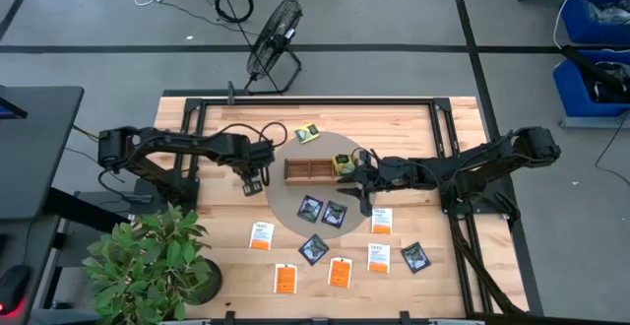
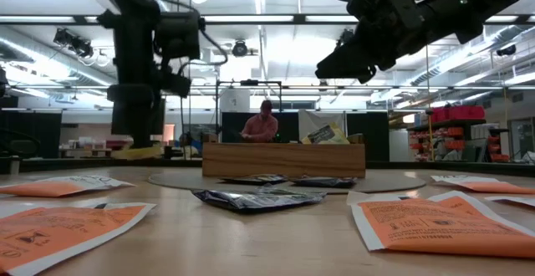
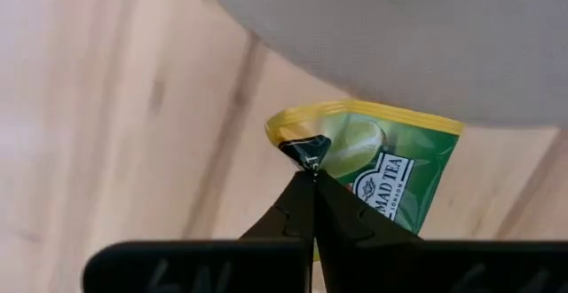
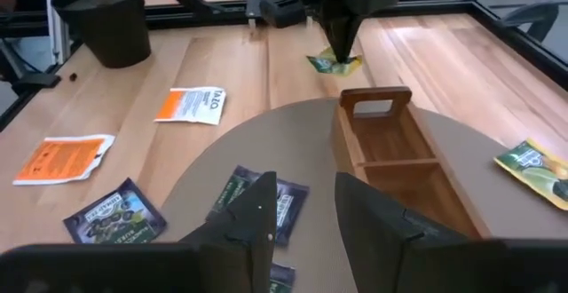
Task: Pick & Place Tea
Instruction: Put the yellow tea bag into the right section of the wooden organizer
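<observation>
My left gripper [image 1: 254,182] stands left of the wooden tray [image 1: 310,170], shut on a yellow-green tea packet [image 3: 382,169]. In the low view this packet [image 2: 138,152] shows under the fingers, above the tabletop. My right gripper [image 4: 306,195] hovers open over the tray's right end with nothing between its fingers. A second yellow-green packet [image 1: 308,133] lies flat beyond the tray. A third [image 2: 322,132] sticks up from the tray's right end. Dark packets [image 1: 335,213] lie on the round grey mat [image 1: 295,199]. My left gripper pinches one corner [image 3: 306,149] of the yellow-green packet between its two fingertips. The fingers come from above and point down. The packet hangs tilted below them, and in the low view it looks clear of the table.
White-and-orange packets [image 1: 260,234], orange packets [image 1: 285,279] and dark ones [image 1: 415,257] are scattered over the near half of the table. A potted plant [image 1: 148,261] stands at the near left corner. A fan [image 1: 274,44] is on the floor behind the table.
</observation>
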